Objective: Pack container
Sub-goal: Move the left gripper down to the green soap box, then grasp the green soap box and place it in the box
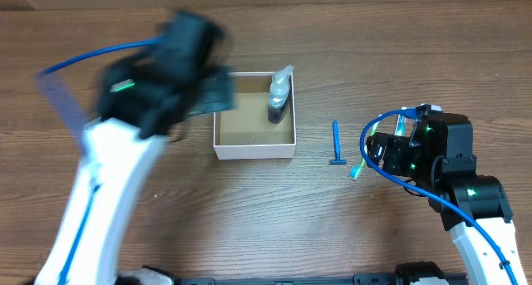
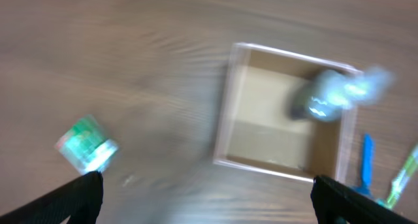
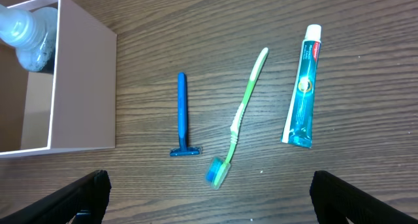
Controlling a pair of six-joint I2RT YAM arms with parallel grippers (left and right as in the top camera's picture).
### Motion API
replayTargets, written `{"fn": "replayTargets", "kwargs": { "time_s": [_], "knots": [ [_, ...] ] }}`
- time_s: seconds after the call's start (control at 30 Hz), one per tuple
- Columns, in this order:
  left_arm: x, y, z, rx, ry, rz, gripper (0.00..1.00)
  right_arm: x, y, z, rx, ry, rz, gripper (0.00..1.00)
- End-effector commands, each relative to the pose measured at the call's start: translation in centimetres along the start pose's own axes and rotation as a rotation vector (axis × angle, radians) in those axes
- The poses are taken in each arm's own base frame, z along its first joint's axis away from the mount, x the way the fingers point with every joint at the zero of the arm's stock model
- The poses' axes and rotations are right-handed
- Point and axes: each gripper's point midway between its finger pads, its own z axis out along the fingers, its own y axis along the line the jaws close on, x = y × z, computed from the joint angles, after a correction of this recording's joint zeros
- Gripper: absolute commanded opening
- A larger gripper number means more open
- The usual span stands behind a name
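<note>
No text can be read in any view. The tube (image 3: 302, 93) has a red band below its white cap, a round gold mark and fine print along its teal body, all too small to make out. The green-and-white packet (image 2: 86, 144) carries some printing, but it is blurred beyond reading.

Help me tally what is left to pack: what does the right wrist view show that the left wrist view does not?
Only the right wrist view shows the toothpaste tube. Only the left wrist view shows a small green-and-white item, too blurred to name, apart from the container. Both show the container with a bottle inside, plus the blue razor and green toothbrush outside it.
</note>
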Motion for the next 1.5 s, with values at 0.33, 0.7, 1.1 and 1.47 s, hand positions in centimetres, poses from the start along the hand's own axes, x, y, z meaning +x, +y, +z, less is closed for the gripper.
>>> {"fn": "replayTargets", "kwargs": {
  "time_s": [0.33,0.7,1.1,1.47],
  "knots": [
    [8.4,18.3,14.0,-0.262,0.327,-0.677,1.00,-1.0,0.4,-0.7,-0.017,-0.031,0.001,1.00],
    [12.3,22.0,22.2,-0.231,0.373,-0.648,1.00,-1.0,0.4,-0.7,-0.016,-0.030,0.001,1.00],
    [15.6,22.4,27.7,-0.252,0.514,-0.628,0.88,-1.0,0.4,-0.7,-0.015,-0.028,0.002,1.00],
    [16.2,22.3,27.3,-0.257,0.544,-0.629,0.25,-1.0,0.4,-0.7,-0.016,-0.028,0.002,1.00]
  ]
}}
